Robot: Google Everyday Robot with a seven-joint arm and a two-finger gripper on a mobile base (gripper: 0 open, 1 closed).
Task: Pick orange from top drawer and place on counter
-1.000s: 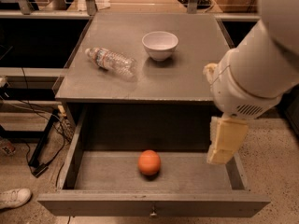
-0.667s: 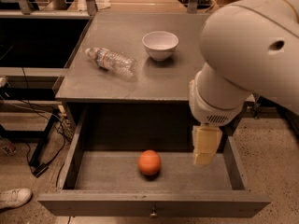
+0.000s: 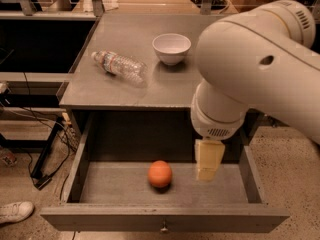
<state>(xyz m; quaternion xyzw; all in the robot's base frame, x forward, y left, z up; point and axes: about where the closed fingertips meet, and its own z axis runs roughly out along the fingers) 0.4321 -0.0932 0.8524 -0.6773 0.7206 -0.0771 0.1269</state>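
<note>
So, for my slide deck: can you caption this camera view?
Gripper hangs over the open top drawer beside the orange; white bowl and plastic bottle on the counter.

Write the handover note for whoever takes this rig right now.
Gripper: hangs over the open top drawer, to the right of the orange in the camera view, not touching it.
Orange: on the drawer floor, near the middle.
Counter: holds a white bowl and a plastic bottle lying on its side.
Done: drawer open.
Left: grasp the orange, lift it, set it on the counter.
</note>
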